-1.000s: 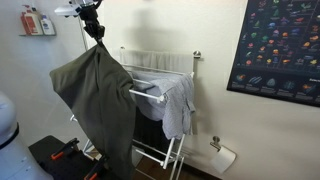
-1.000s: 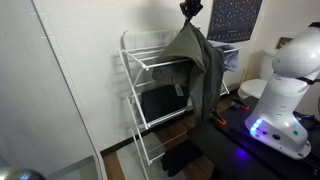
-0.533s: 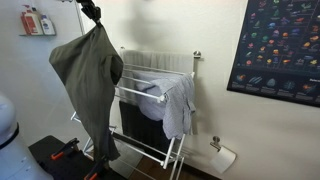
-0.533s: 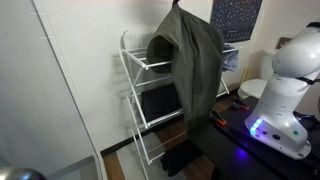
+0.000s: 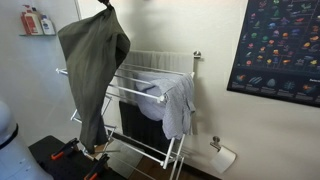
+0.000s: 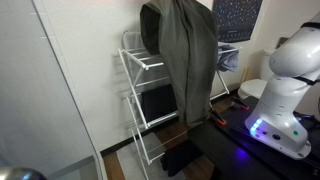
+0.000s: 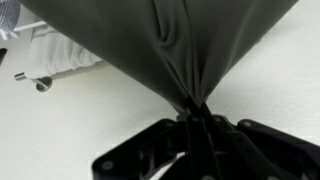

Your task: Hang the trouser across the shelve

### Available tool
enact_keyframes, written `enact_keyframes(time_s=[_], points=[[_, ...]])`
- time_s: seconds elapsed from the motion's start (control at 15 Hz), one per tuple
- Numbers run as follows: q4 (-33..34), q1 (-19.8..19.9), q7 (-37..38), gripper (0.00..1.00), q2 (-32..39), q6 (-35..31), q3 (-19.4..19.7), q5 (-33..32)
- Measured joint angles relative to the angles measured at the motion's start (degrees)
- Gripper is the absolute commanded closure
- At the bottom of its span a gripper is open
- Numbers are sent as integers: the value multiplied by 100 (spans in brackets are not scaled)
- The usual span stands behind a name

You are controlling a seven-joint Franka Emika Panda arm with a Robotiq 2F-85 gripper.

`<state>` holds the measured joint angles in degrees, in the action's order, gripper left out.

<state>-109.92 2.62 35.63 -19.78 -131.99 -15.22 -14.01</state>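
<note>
End effector: the end effector [image 7: 195, 118] is pinched shut on a gathered knot of trouser fabric; the wrist view shows cloth fanning out from between the black fingers [image 7: 232, 132].
Trouser: the trouser [image 5: 92, 60] is off the floor, hanging free from its gripped top and falling in one long floppy length.
Trouser height: its top reaches the upper edge in both exterior views [image 6: 185, 50], well above the highest rails; the lower end hangs down past the lower rails.
Trouser position: at one end of the shelve [image 5: 140, 97], overlapping that end's rails in both exterior views; contact with the rails cannot be determined.
Hanging state: no leg lies across a rail; the garment is not yet draped.
Shelve: white wire frame, upright, legs spread [image 6: 135, 70]; a few of its rails show in the upper left corner of the wrist view [image 7: 55, 60].
Shirt: a light grey-blue shirt [image 5: 176, 105] is draped over the top rails near the far end, apart from the trouser.
Towel: pale towel on a bar [image 5: 160, 60] on the wall just behind the shelve.
Poster: dark poster [image 5: 275, 45] on the wall, well apart from the shelve.
</note>
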Motion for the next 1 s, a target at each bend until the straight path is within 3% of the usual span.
enact_keyframes(time_s=[0.47,1.0], points=[[721,86,800,98,563,-429,-51,-1452],[-57,-28,840,98,887,-1483,66,-1717]])
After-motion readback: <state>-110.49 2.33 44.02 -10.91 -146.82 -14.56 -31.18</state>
